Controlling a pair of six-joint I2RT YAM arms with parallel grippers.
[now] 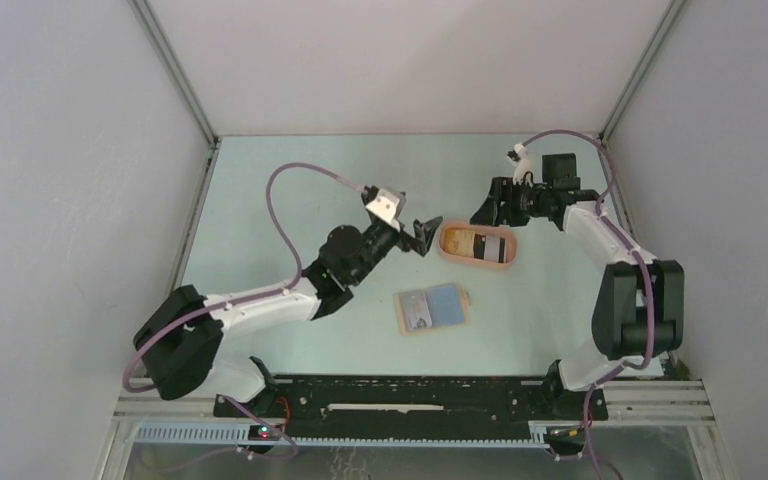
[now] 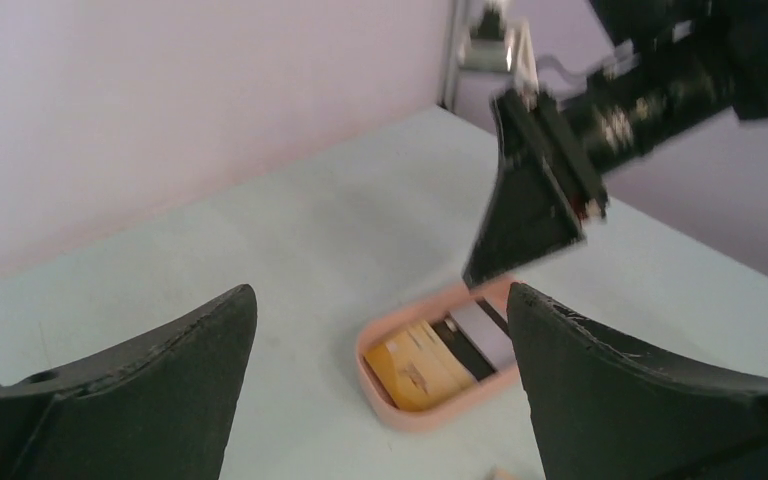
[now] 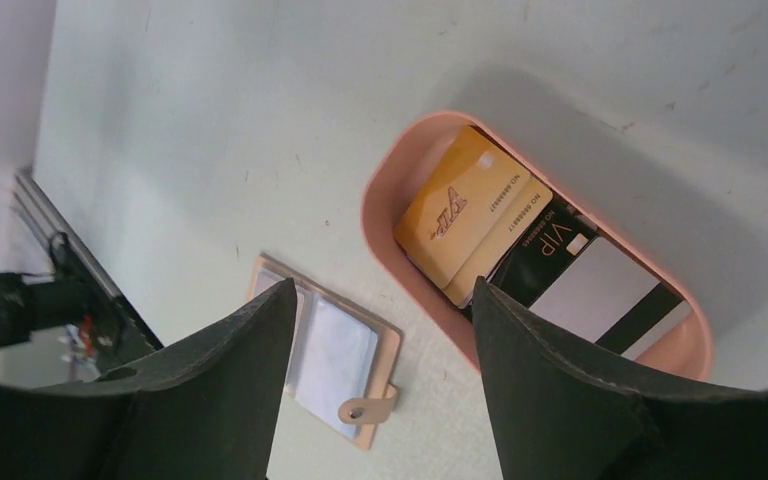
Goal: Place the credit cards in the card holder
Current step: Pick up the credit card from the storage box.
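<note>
Pale green counter [image 1: 310, 180], white enclosure walls.

Top view: peach tray [image 1: 442, 240] at centre-right holds the credit cards [image 1: 475, 243]. Card holder [image 1: 433, 309] lies open below it, apart. Left gripper [image 1: 428, 236] is just left of the tray, right gripper [image 1: 488, 208] just above it.

Left wrist view: jaws wide apart, nothing between them. Orange-yellow card lies in the tray.

Right wrist view: jaws apart, empty. Card holder at lower left.

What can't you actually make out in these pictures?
- Right wrist view: how many credit cards lie stacked in the tray; the upper cards and a finger of the right gripper cover the rest.
- Top view: what fills the card holder slots; too small.
- Left wrist view: card print; blurred.
</note>
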